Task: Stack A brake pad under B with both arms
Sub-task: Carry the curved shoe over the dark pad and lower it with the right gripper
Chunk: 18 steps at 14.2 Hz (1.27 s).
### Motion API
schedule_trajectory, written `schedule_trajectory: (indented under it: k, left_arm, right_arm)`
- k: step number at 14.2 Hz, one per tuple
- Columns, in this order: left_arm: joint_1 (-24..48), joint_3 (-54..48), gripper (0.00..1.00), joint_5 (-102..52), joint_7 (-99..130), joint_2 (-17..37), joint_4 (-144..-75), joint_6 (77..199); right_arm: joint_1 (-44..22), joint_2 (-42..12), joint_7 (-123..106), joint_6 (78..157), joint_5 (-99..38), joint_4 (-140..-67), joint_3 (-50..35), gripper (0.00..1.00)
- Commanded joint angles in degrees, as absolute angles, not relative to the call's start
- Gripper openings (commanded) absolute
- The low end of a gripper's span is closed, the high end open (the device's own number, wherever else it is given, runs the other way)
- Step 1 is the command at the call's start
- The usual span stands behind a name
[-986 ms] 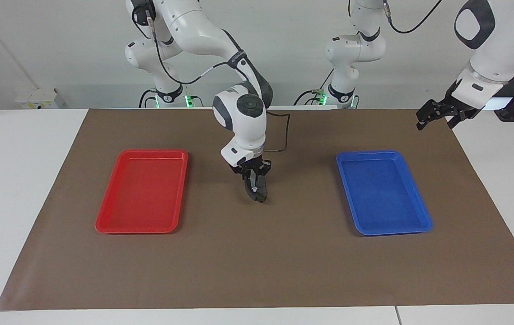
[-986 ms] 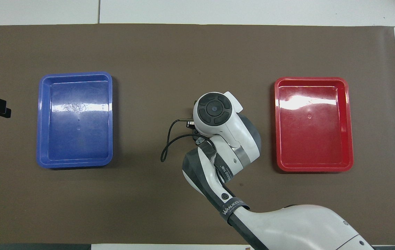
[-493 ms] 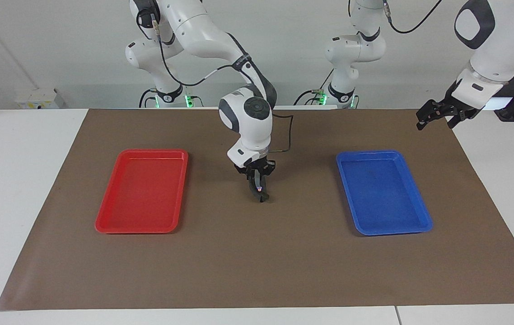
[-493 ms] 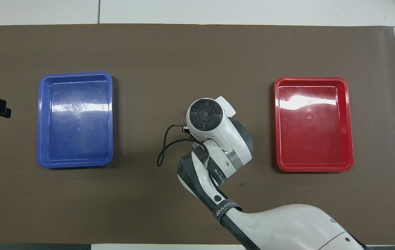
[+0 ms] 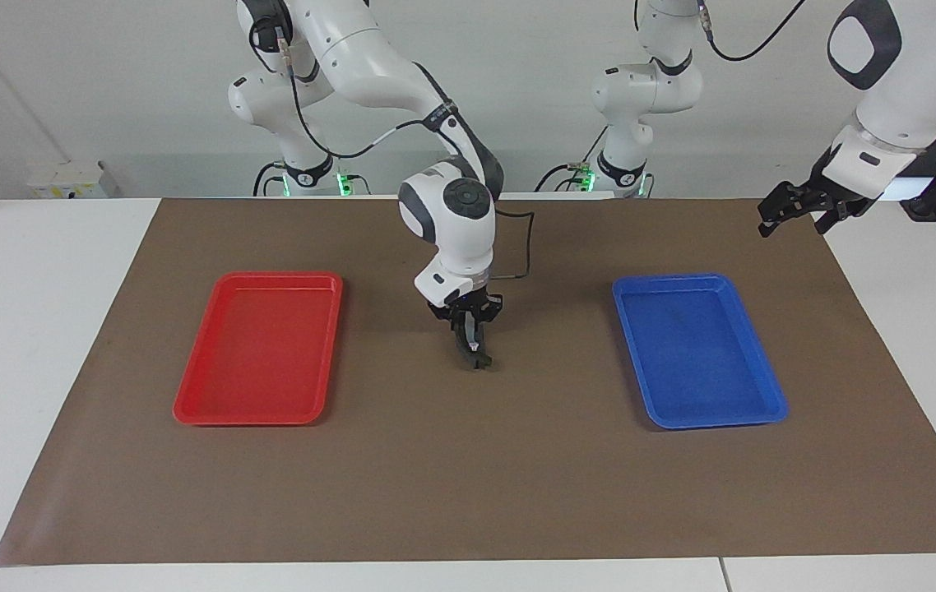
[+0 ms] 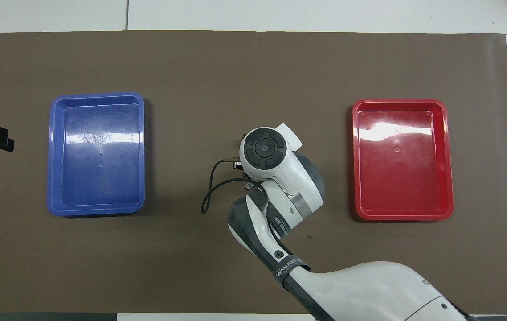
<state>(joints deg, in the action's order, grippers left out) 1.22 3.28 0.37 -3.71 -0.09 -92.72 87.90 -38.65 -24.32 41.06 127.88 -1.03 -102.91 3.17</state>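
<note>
Right pincer [image 5: 473, 339] (closed on B [image 5: 469, 352]) mid-mat, between trays; left pincer [image 5: 793, 212] waits open at mat's edge.

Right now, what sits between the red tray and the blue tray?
Facing view: the right gripper, shut on a dark curved brake piece low over the brown mat, between red tray and blue tray.

A brown mat [image 5: 484, 460] covers the middle of the white worktop [image 5: 32, 329]. On it lie a shallow red plastic tray [image 5: 213, 403] toward the right arm's end and a shallow blue plastic tray [image 5: 764, 403] toward the left arm's end. Between them, the right gripper [image 5: 472, 333] points down, clamped on a dark curved brake piece [image 5: 470, 355] whose lower end is at the mat. The left gripper [image 5: 797, 210], fingers spread, hangs over the mat's corner near the blue tray, waiting.
</note>
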Motion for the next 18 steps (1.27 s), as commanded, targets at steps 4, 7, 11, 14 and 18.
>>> schedule_trajectory:
  k: [4,7,11,14,18]
  left_arm:
    - [0.70,3.08,1.00,-0.09,-4.57,-0.35,-92.90,87.19]
    - [0.70,3.08,1.00,-0.09,-4.57,-0.44,-92.90,87.19]
    - [0.70,3.08,1.00,-0.09,-4.57,-0.35,-92.90,87.19]
    - [0.70,3.08,1.00,-0.09,-4.57,-0.35,-92.90,87.19]
    - [0.70,3.08,1.00,-0.09,-4.57,-0.35,-92.90,87.19]
  right_arm:
    - [-38.67,-23.91,41.57,130.86,-1.58,-104.68,2.99,0.00]
    - [-38.67,-23.91,41.13,131.04,-1.58,-105.12,2.99,0.00]
    - [-38.67,-23.91,40.08,131.48,-1.58,-105.29,2.99,0.00]
    - [-38.67,-23.82,39.82,132.01,-1.58,-105.82,2.81,0.00]
    - [-38.58,-23.73,39.20,132.36,-1.58,-106.00,2.29,0.01]
